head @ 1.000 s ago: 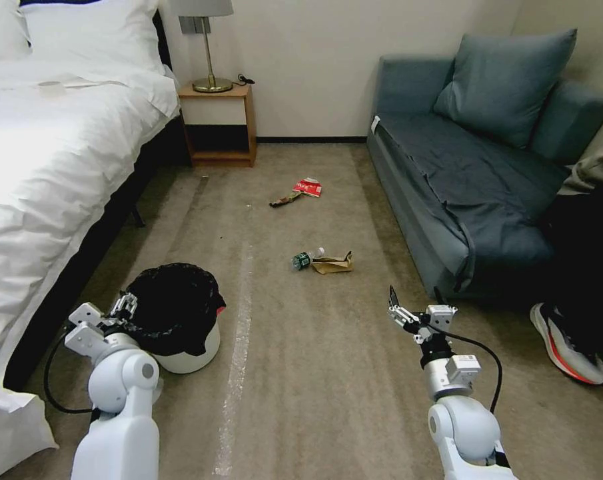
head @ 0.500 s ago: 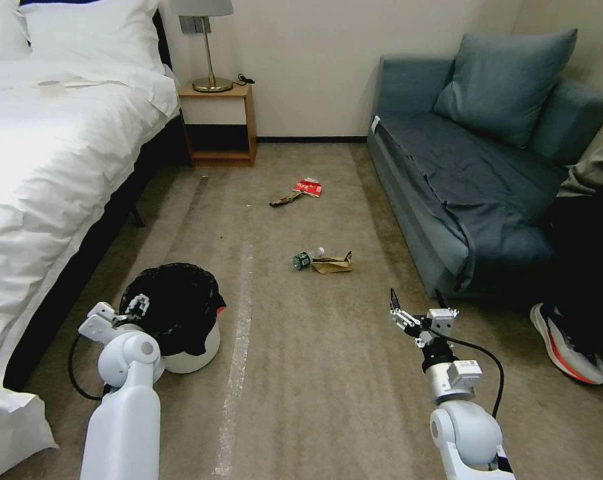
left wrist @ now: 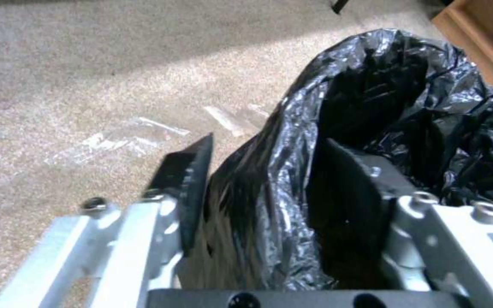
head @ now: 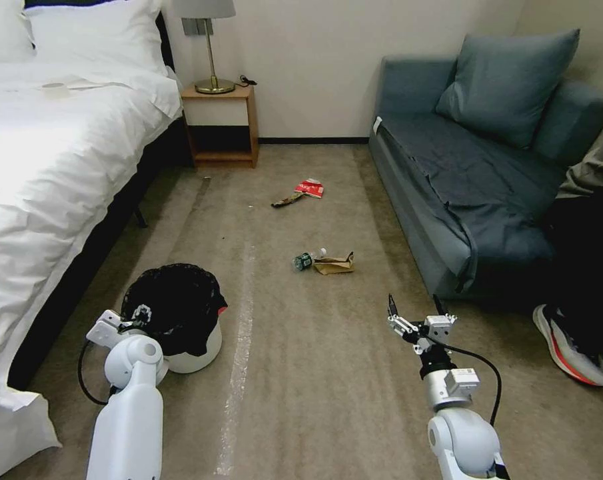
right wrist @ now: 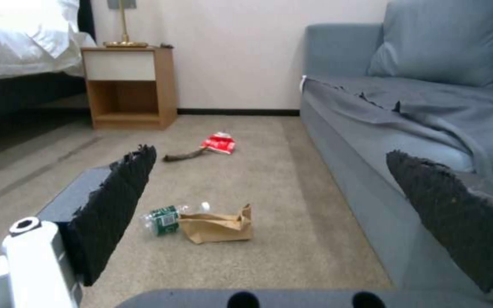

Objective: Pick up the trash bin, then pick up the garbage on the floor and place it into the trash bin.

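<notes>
The bin (head: 181, 320) stands on the carpet (head: 314, 373) at about 8 o'clock in the head view, beside the bed (head: 48, 167). The left gripper (head: 136, 315) sits at the bin's near-left rim. The left wrist view shows what the head view cannot: the jaws are apart and straddle the bag-covered rim (left wrist: 280, 171), one finger (left wrist: 192, 171) outside the bin wall, the other (left wrist: 349, 188) inside the black liner. Whether the pads touch the plastic cannot be told.

The right gripper (head: 414, 308) hangs above the carpet at about 5 o'clock, jaws spread wide and holding nothing, near the sofa's (head: 474, 173) front edge. The garbage lies ahead of it, toward 11 o'clock from the gripper. The bottle (head: 306, 259) and the paper bag (head: 334, 264) lie touching, well apart from the gripper. Farther off, toward the nightstand (head: 221, 127), lie the red packet (head: 310, 188) and the dark wrapper (head: 286, 199), just beside each other.

The right wrist view, low over the floor, frames the bottle (right wrist: 169, 216) and paper bag (right wrist: 217, 226) between its two open fingers and shows the bottle's green label, with the red packet (right wrist: 219, 142) and wrapper (right wrist: 184, 155) beyond.

A sneaker (head: 571, 347) rests at 4 o'clock by the sofa.
</notes>
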{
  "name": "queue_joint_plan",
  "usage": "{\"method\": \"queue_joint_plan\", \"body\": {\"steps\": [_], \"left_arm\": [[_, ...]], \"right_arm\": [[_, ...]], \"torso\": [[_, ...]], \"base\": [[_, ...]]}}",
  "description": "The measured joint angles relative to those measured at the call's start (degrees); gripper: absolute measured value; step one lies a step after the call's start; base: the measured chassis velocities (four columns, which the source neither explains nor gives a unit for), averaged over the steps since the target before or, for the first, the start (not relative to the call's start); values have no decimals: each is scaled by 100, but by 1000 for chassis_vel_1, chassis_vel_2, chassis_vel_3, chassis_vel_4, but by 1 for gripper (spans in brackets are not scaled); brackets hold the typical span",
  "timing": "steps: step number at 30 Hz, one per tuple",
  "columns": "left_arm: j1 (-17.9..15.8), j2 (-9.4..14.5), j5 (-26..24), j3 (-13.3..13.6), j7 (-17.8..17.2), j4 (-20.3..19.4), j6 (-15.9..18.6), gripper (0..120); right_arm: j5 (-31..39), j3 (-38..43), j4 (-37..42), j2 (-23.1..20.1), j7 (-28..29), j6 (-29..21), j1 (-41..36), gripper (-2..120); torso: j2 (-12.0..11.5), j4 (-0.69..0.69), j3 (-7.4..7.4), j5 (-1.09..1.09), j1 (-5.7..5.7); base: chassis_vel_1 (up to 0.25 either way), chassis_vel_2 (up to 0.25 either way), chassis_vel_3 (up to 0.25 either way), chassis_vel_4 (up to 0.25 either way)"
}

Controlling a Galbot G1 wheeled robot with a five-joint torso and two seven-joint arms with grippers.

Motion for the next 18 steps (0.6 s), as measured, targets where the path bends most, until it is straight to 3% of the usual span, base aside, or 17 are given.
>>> {"method": "queue_joint_plan", "body": {"steps": [1,9,14,18], "left_arm": [[0,0,0,0,0,0,0,51],[79,-10,-7,-25,-7,-72,-8,16],[115,-25,-11,-33,-12,-102,-15,4],[137,-33,-11,-36,-14,-118,-29,4]], "right_arm": [[0,0,0,0,0,0,0,100],[-2,-32,0,9,19,0,34,100],[1,-36,-8,4,27,-2,58,100],[2,-40,-28,2,31,-4,69,100]], "torso": [[0,0,0,0,0],[-1,-2,1,-4,0],[-1,-3,2,-5,0],[-1,-3,2,-5,0]], "base": [[0,0,0,0],[0,0,0,0],[0,0,0,0],[0,0,0,0]]}}
